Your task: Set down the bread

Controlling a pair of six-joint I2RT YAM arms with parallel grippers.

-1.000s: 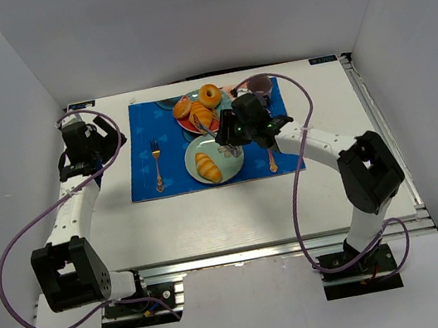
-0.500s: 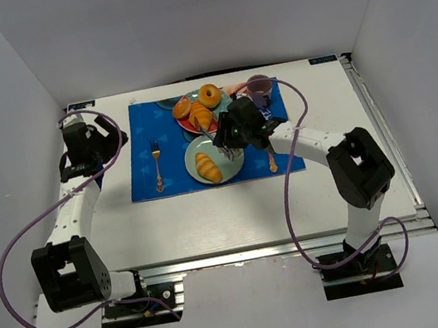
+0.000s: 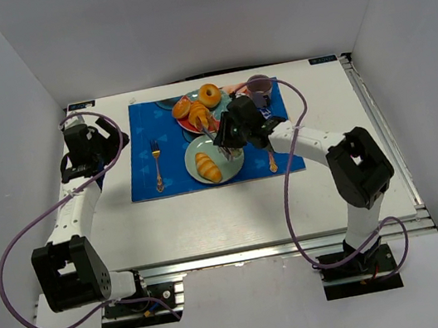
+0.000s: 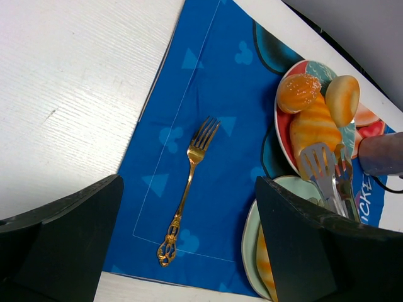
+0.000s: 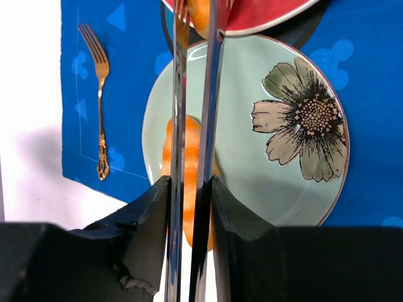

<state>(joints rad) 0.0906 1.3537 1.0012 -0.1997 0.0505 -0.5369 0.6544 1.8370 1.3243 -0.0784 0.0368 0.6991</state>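
Right hand: The right hand (image 5: 191, 189) is squeezed tight on a pair of shiny tongs (image 5: 208, 94). I see nothing else in it.
Tongs: The two long arms are close together. Their tips reach up to the red plate (image 5: 271, 12), right at a piece of the bread (image 4: 313, 129). I cannot tell if they are pinching it yet.
Bread: A few rolls sit piled on the red plate, next to a round doughnut (image 3: 209, 95). One more roll (image 5: 167, 145) already lies on the green flower plate (image 5: 252, 182), just in front of the red one.
Left hand: The left hand (image 4: 189, 207) is wide open and holds nothing. It hangs over the tabletop (image 4: 75, 75), well away from the food.
Other things: A gold fork (image 4: 189, 189) lies on the blue mat (image 4: 208, 75).
Step now: I think the arm is going for another roll.
Next move: The tongs need to close around one roll only. Then they should lift it and set it down on the bare flower side of the green plate.
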